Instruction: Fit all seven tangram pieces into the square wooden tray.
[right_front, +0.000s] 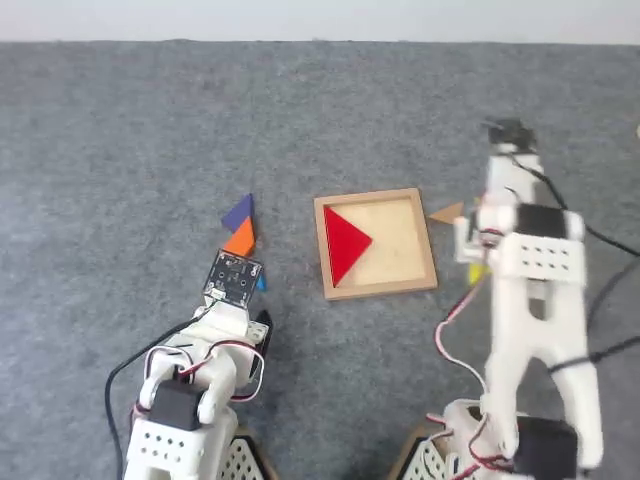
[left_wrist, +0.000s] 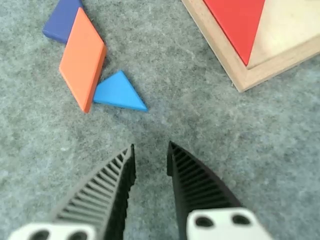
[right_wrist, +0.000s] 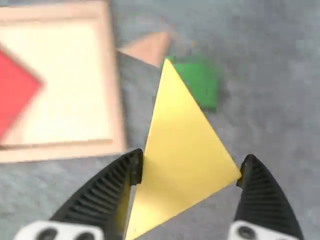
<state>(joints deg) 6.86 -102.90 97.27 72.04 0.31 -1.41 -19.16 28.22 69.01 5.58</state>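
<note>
Tray: square wooden tray (right_front: 381, 288) flat on the grey felt (right_front: 150, 130), mid-table in the high view.
Contents: one red triangle (right_front: 343, 243), long edge along the tray's 9 o'clock wall and apex toward 3 o'clock. Pale bare wood across the other half.
Held piece: yellow triangle (right_wrist: 180, 165), large and flat, outside the tray at about its 4 o'clock.
Right gripper (right_wrist: 193, 156): pinching the yellow triangle, one finger on an edge and the other on a corner.
Left gripper (left_wrist: 151, 146): fingers slightly apart, nothing between them, over felt at the tray's 8 o'clock.
Loose, 9 o'clock of tray: orange parallelogram (left_wrist: 82, 57), touching a small blue triangle (left_wrist: 118, 92) and a dark blue piece (left_wrist: 61, 20).
Loose, 2 o'clock of tray: tan triangle (right_front: 446, 212) just beside the rim, green piece (right_wrist: 202, 82) close by.
Hard to make out: green piece blurred and partly behind the yellow triangle. Dark blue piece cut off in the left wrist view. Yellow triangle mostly under the right arm in the high view.
</note>
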